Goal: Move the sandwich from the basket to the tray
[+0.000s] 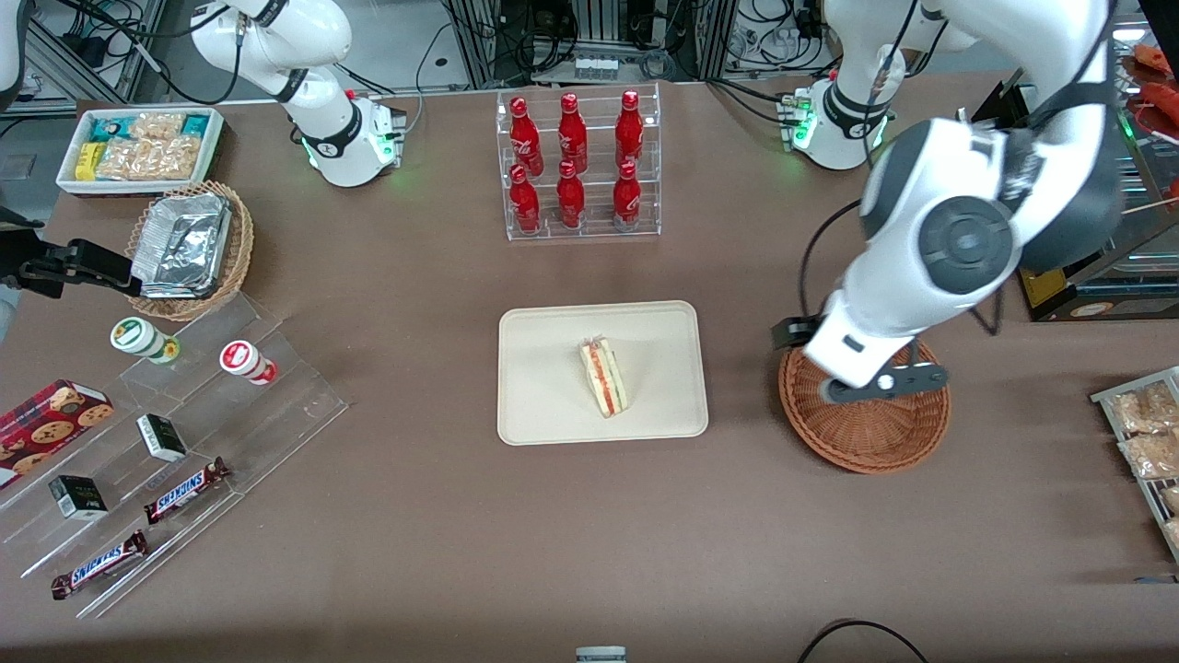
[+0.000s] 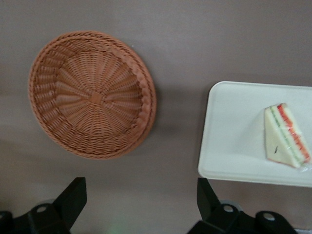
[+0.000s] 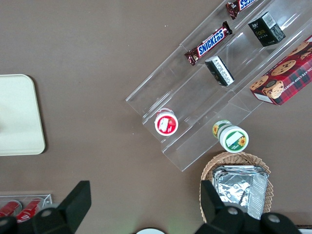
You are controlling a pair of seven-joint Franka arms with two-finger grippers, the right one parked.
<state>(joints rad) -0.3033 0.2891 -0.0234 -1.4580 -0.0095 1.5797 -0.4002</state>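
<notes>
The sandwich (image 1: 603, 377) (image 2: 287, 135), a pale wedge with red and green layers, lies on the cream tray (image 1: 553, 405) (image 2: 234, 146) in the middle of the table. The reddish-brown wicker basket (image 1: 870, 433) (image 2: 92, 95) stands beside the tray toward the working arm's end, with nothing in it. My left gripper (image 1: 798, 334) (image 2: 140, 195) hangs high above the basket's edge nearest the tray. It is open, its dark fingers (image 2: 73, 195) wide apart over bare table with nothing between them.
A clear rack of red bottles (image 1: 577, 166) stands farther from the front camera than the tray. Toward the parked arm's end are stepped clear shelves (image 1: 184, 433) with snack bars, a tan basket (image 1: 237, 265) of foil containers and a white snack box (image 1: 138, 147). Bagged snacks (image 1: 1147, 433) lie at the working arm's end.
</notes>
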